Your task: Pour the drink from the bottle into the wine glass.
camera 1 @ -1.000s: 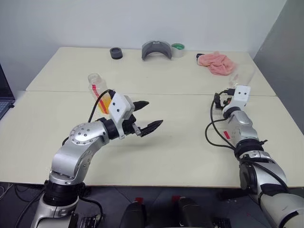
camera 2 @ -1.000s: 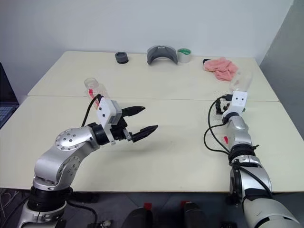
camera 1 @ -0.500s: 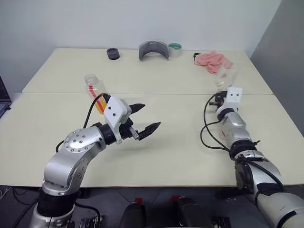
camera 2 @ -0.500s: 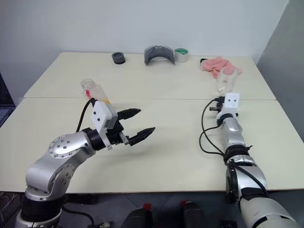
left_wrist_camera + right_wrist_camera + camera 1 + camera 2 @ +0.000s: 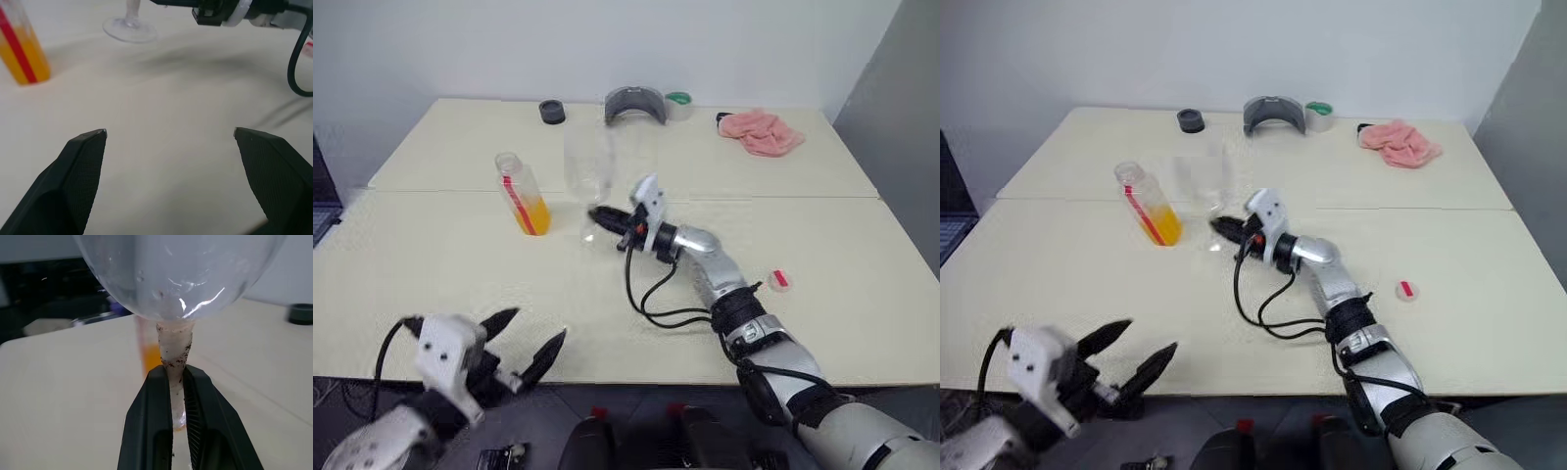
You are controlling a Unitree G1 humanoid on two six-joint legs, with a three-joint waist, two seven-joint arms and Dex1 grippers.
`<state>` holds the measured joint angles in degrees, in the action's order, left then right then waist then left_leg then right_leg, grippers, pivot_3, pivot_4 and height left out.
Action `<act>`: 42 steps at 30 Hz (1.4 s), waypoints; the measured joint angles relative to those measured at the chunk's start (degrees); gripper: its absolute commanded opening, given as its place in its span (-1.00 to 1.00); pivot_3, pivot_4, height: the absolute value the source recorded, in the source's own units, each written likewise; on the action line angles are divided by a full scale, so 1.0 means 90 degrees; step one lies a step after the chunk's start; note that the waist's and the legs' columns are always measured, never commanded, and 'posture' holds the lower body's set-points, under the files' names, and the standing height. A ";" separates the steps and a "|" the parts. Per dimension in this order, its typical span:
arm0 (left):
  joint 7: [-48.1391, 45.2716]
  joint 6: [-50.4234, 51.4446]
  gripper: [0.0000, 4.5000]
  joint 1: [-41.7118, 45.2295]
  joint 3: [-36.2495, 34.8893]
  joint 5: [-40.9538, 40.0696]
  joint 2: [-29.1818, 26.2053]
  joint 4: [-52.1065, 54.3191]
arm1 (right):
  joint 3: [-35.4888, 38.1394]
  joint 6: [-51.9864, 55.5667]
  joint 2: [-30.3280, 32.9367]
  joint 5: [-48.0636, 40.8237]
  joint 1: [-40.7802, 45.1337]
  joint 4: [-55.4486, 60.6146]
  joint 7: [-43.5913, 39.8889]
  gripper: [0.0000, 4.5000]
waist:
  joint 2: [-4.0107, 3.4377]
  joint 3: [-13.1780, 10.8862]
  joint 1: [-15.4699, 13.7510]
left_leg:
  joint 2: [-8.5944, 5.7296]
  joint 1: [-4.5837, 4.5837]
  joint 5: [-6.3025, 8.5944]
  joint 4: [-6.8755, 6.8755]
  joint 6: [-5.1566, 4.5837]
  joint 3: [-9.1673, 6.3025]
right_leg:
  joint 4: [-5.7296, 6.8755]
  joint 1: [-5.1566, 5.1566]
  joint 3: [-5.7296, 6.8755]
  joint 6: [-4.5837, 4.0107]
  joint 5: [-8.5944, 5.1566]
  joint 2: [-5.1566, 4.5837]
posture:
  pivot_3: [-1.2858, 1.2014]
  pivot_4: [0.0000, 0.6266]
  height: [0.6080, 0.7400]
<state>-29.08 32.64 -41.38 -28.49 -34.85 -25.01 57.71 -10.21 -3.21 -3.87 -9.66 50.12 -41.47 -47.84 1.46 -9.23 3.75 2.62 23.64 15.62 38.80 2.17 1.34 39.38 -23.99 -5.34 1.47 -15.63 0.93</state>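
Head views, count: one bottle (image 5: 522,194), one wine glass (image 5: 589,172), one pink cloth (image 5: 760,131), one small red-and-white cap (image 5: 779,280).
Head views, places: bottle stands on the surface (image 5: 862,294) just left of the wine glass; cap lies well to the glass's right.
Drink (image 5: 535,214): orange, in the bottle's lower part.
Left wrist view: left claw (image 5: 168,134) spread wide, holding nothing, near edge of surface.
Right wrist view: right claw (image 5: 176,377) clamped on the wine glass stem, below the bowl.
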 measured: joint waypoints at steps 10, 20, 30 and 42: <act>0.0995 -0.1530 1.00 -0.0914 0.0732 0.0123 -0.0227 0.0044 | -0.0065 -0.0434 0.0280 0.0466 -0.0035 -0.0894 -0.0088 -0.96 | -0.0003 -0.0002 0.0001 | 0.0002 -0.0022 -0.0001 -0.0003 -0.0001 0.0036 | 0.0002 -0.0005 -0.0020 -0.0008 -0.0008 0.0043 | 0.03 -0.52 1.00; 0.1052 -0.1516 1.00 -0.0249 0.0699 0.0288 -0.0422 -0.0207 | 0.0050 -0.1045 0.0492 0.0704 0.0077 -0.1698 0.0534 -0.96 | -0.0018 -0.0011 0.0091 | 0.0001 -0.0093 0.0000 -0.0007 -0.0001 0.0034 | -0.0005 0.0068 -0.0015 -0.0020 -0.0025 0.0051 | 0.03 -0.52 1.00; 0.0860 -0.1131 1.00 0.0558 0.0764 0.0228 -0.0509 -0.0511 | 0.0243 -0.0995 0.0870 0.0759 -0.0172 -0.1798 0.0815 -0.06 | -0.0012 -0.0007 0.0045 | 0.0006 -0.0099 0.0000 -0.0013 -0.0002 0.0018 | -0.0025 0.0101 -0.0013 0.0010 -0.0035 0.0038 | 0.03 -0.52 1.00; 0.1059 -0.1332 1.00 0.1807 0.1404 0.1025 0.0112 -0.2176 | 0.0268 0.0667 0.2129 0.0355 -0.2477 0.2071 0.0346 0.99 | -0.0019 -0.0009 -0.0032 | 0.0004 -0.0084 0.0000 -0.0047 -0.0001 0.0010 | -0.0036 0.0084 -0.0017 0.0015 -0.0035 0.0029 | 0.03 -0.52 1.00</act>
<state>-19.55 20.65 -25.12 -15.86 -25.63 -24.00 38.12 -7.79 2.80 15.29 -6.47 27.82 -22.84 -44.73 1.29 -9.31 3.46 2.66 22.89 15.62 38.38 2.16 1.42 39.06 -23.23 -5.49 1.60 -15.95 1.20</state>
